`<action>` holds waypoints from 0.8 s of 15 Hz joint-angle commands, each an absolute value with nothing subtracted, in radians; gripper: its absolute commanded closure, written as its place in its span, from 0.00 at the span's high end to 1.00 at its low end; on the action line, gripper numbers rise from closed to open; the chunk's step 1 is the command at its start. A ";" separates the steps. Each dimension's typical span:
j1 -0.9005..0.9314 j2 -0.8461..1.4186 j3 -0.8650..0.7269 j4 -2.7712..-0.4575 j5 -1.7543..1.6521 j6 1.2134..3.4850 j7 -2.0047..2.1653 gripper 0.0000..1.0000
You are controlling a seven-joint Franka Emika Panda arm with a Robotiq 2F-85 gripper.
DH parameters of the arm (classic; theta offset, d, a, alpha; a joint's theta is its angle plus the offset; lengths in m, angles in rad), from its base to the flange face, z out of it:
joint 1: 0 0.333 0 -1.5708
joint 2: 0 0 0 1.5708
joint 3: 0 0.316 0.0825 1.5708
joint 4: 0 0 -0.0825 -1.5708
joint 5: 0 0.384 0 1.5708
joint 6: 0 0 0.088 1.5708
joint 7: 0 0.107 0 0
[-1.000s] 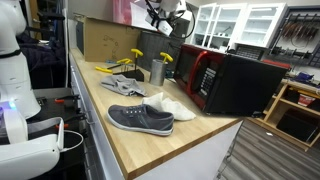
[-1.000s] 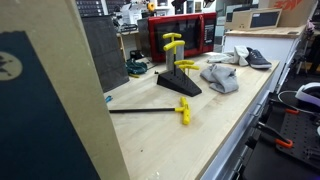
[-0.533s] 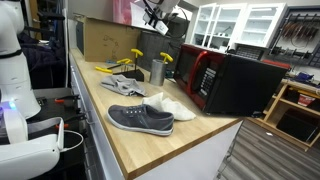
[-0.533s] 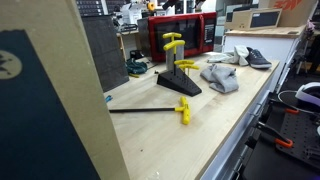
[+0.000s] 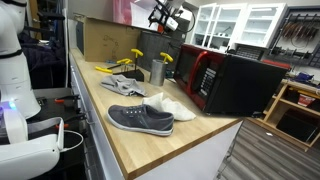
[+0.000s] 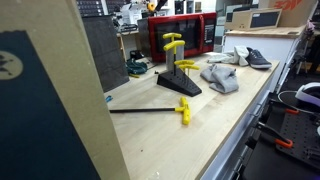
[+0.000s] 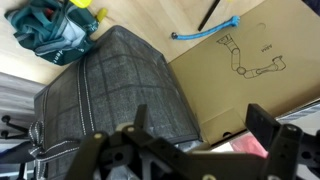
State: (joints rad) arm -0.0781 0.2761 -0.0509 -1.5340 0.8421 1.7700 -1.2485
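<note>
Tool hung high in the upper middle of the frame, jaws wide apart and empty, touching nothing. In the wrist view a grey box lay directly under it, beside cardboard; a shoe rested flat on the counter, well apart from it.

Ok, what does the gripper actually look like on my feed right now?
Matte black all over in the wrist view: the gripper has two blocky fingers on angular, jointed linkages. No markings can be made out on it.
</note>
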 commanded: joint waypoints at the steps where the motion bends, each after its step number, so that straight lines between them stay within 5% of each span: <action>1: -0.103 0.301 -0.030 -1.485 0.801 1.730 -1.228 1.00; 12: -0.106 0.398 -0.003 -1.371 0.608 1.603 -1.267 1.00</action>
